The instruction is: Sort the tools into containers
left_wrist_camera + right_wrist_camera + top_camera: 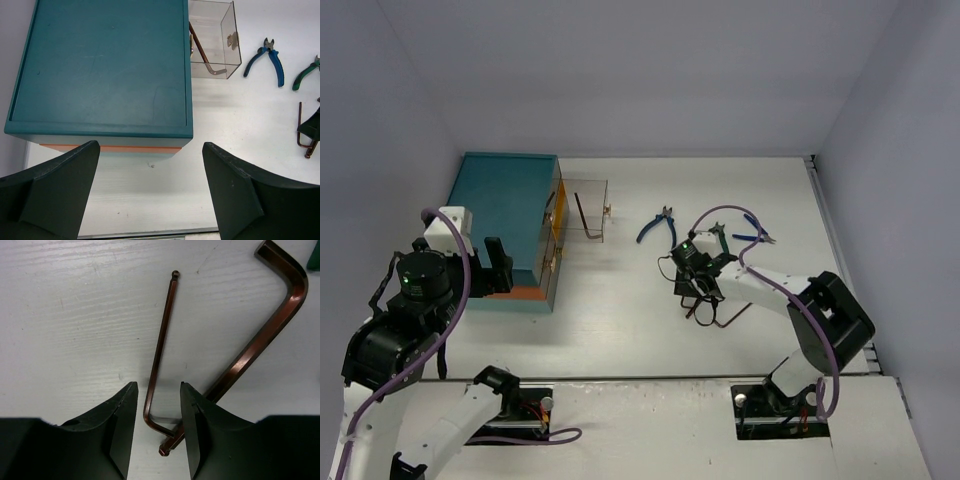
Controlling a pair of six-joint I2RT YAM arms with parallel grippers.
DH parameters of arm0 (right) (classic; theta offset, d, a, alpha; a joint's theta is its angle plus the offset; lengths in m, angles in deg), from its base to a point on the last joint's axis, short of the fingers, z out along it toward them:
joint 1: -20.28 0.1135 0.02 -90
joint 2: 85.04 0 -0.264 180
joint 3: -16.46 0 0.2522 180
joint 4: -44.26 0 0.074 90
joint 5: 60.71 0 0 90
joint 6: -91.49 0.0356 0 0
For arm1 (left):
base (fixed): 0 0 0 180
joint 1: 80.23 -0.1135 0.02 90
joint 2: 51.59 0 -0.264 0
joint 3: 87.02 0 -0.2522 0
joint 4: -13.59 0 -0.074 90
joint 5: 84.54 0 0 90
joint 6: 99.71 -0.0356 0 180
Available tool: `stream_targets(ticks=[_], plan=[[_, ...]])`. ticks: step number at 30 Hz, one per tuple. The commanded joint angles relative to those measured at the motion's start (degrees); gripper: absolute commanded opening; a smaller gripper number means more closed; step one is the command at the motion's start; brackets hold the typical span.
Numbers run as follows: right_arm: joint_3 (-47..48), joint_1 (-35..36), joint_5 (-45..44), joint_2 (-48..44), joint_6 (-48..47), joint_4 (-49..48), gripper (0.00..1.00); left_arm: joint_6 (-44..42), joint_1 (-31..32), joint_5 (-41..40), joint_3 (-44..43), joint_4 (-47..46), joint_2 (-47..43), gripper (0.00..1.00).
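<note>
From above, the teal chest (505,200) stands at the far left of the table (620,340). One clear drawer (590,183) is pulled out to its right, and a stowed hex key (584,218) already lies inside. Blue-handled pliers (658,225) and green-handled pliers (720,236) lie at the far middle. The right gripper (700,290) is down at the table, nearer than the pliers, with a thick hex key (728,314) poking out just beside it. The left gripper (498,266) hangs at the chest's near left corner.

The left wrist camera looks down on the chest lid. Its jaws are spread wide with nothing between them.

The right wrist camera is the telling one. The two fingers (120,430) straddle the long arm of a thin hex key (160,355) close to its bend. The jaws are narrow but not yet pinching, as bare table shows on either side of the shaft. The thick key crosses under the thin one's short leg at the near end, touching it.

I'd judge the thin key light, rigid and slick, being bare rounded metal lying flat, so it could roll or pivot in the pads. The long shaft just above the bend looks the best place to hold it. The crossed thick key may get dragged along or snag as it lifts.
</note>
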Motion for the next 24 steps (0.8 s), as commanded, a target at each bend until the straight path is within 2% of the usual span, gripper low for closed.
stream_targets(ticks=[1, 10, 14, 20, 24], plan=[[3.87, 0.4, -1.5, 3.15, 2.9, -0.12, 0.37, 0.23, 0.47, 0.3, -0.27, -1.74, 0.27, 0.81], [6.63, 0.31, -3.15, 9.65, 4.84, 2.91, 0.24, 0.53, 0.47, 0.33, -0.39, -1.3, -0.26, 0.81], [5.85, 0.23, -1.88, 11.45, 4.91, 2.93, 0.0, 0.44, 0.56, 0.24, -0.47, -1.3, -0.53, 0.81], [7.99, 1.81, -0.84, 11.45, 1.5, 3.02, 0.0, 0.35, 0.56, 0.07, -0.45, -1.3, -0.46, 0.81], [13.46, 4.23, -2.32, 5.88, -4.1, 3.02, 0.0, 0.2, 0.63, -0.49, -0.79, -1.3, -0.43, 0.81]])
